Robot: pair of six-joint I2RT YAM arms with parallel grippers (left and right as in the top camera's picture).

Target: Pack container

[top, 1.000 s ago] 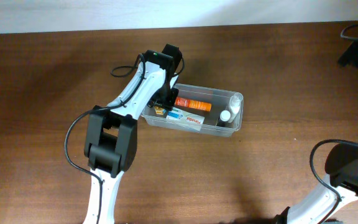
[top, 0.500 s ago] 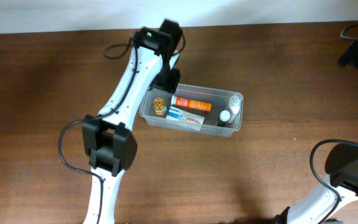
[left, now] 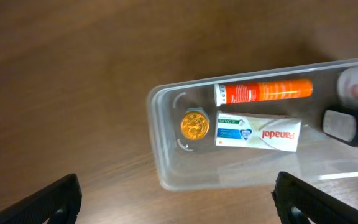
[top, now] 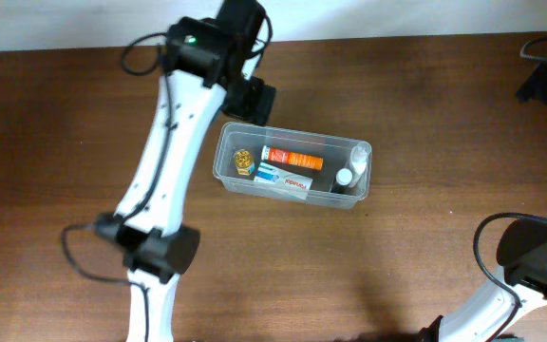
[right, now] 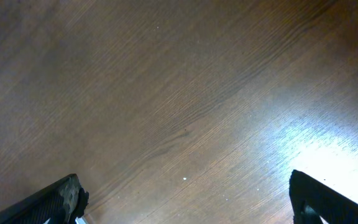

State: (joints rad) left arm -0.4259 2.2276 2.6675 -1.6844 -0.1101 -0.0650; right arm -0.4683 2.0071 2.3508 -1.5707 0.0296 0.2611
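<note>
Two grippers, both spread wide with nothing between their fingers. The left gripper [left: 176,200] hangs above the back-left corner of the container [top: 221,163], clear of its rim. Its wrist camera looks down on the tub's left end [left: 160,149].

The container sits near the middle of the table [top: 425,95], a little toward the far edge and slightly skewed to it. Its long sides run left to right.

- **Inside the tub:** a gold round piece [left: 194,124] lies alone at the left end, apart from all three walls around it.
- **Back wall:** an orange tube [left: 266,91] lies along it.
- **Beside the tube:** a Panadol box [left: 258,132] lies parallel, just on its near side, with a strip of bare floor between the box and the front wall.
- **Right end:** it is crowded with a white-capped bottle [top: 347,176] and something clear [top: 360,152] that I cannot make out.

Bare wood surrounds the tub on every side — widest to the left and along the front.

The right gripper [right: 185,200] hovers over empty tabletop, well apart from the container. In the overhead view it shows at the upper right edge, its arm [top: 530,256] running up from the lower right corner.
</note>
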